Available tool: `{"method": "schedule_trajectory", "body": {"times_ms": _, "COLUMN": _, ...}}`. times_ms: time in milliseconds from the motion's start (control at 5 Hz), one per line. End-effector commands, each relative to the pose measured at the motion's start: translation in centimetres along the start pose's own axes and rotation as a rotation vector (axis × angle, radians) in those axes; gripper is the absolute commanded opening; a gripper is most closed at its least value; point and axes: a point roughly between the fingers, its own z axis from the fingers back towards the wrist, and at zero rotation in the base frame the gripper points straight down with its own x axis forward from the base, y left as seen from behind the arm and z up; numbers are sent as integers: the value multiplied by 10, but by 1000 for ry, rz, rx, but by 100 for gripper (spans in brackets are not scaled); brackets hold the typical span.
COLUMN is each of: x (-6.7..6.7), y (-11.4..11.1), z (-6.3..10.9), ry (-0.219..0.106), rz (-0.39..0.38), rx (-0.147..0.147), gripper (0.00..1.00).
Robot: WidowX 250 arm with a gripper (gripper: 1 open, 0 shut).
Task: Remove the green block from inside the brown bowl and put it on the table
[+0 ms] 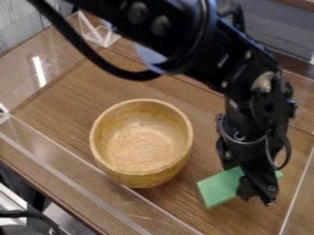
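With the small flat bright-green block (221, 187) pinched in the jaws of the black gripper (241, 174), beside the round light-brown wooden bowl (112, 166) and near the front edge of the brown wood-grain table (70, 102), lower it level, let it meet the wood, then release gently.

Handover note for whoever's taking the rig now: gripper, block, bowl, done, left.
Gripper: shut on the green block, fingers pointing down.
Block: out of the bowl, beside it on the gripper's side, low over the table; can't tell if it touches the wood.
Brown bowl: upright, nothing inside.
Done: block lifted out of the bowl.
Left: set it down if it isn't resting yet, open the gripper, back the arm off.
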Motion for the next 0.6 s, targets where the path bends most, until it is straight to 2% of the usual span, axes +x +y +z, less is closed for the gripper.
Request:
{"method": "schedule_trajectory", "body": {"times_ms": 0, "x": 7, "y": 8, "z": -2, "ry": -37, "rz": 38, "rx": 2, "gripper": 0}}
{"method": "schedule_trajectory", "body": {"times_ms": 400, "x": 6, "y": 15, "z": -4, "ry": -34, "rz": 90, "rx": -10, "gripper": 0}}
